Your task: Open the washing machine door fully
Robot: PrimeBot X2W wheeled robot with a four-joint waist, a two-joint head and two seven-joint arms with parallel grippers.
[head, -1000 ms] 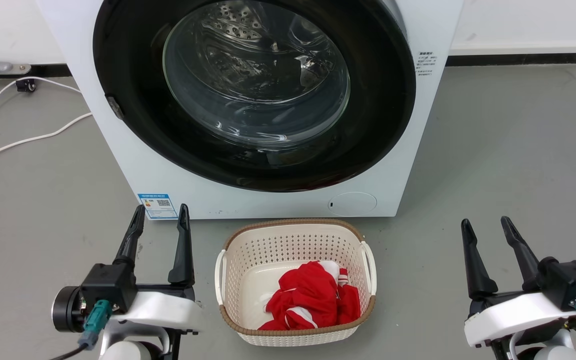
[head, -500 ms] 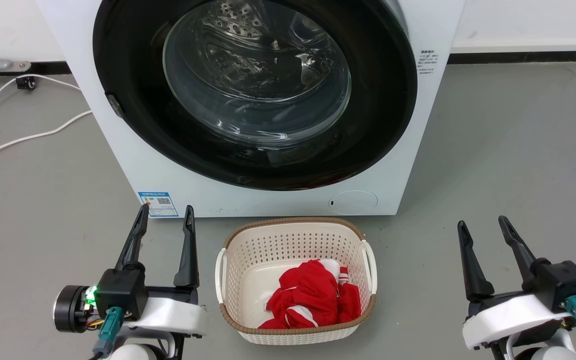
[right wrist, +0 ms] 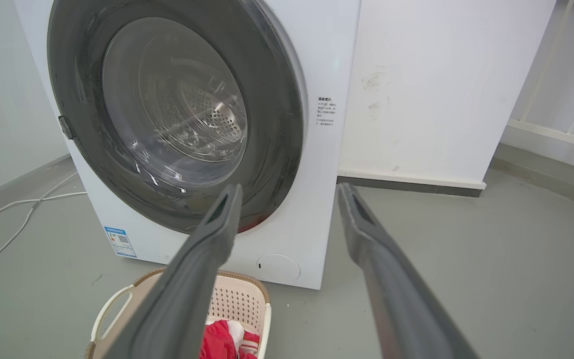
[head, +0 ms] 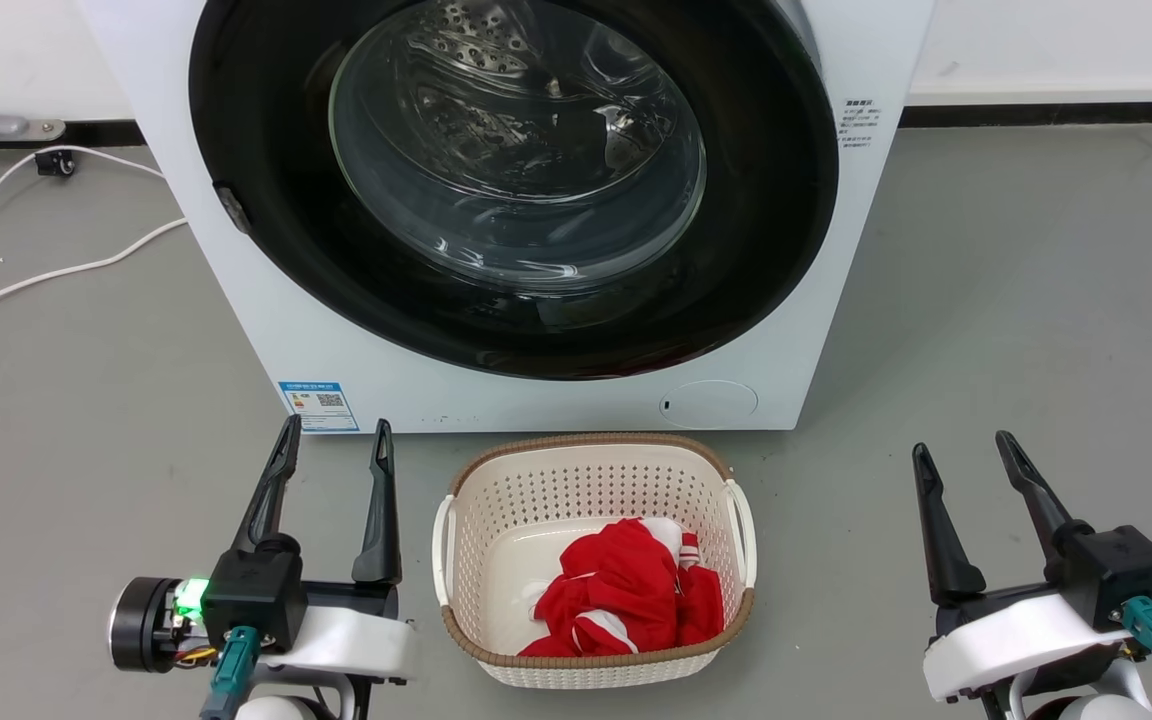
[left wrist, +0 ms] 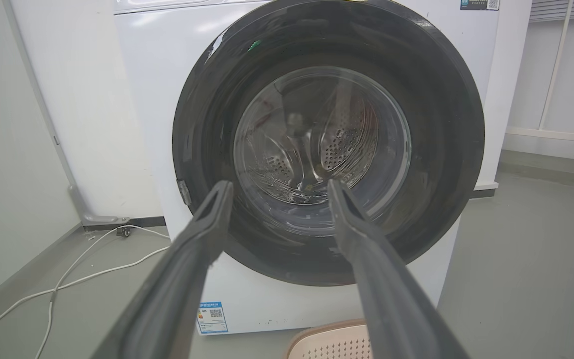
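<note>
The washing machine door [head: 514,180] reads as shut, seated flat against the front of the washing machine [head: 266,330]. It lies ahead of and above both grippers.

A small grey tab [head: 233,208] sits on the door's rim on my left side. Its long side follows the rim, near upright. I judge this to be the pull point, with the hinge on the opposite side; I cannot see the hinge itself.

The left gripper [head: 336,425] lies below and a little right of the tab, well apart from it. I judge it the nearer arm. The right gripper [head: 963,442] stands beyond the machine's right edge.

Both sets of jaws are spread wide, released, holding and touching nothing.

The laundry basket [head: 596,443] stands on the floor between the grippers, near the machine's front. I would check the door's swing against it.
</note>
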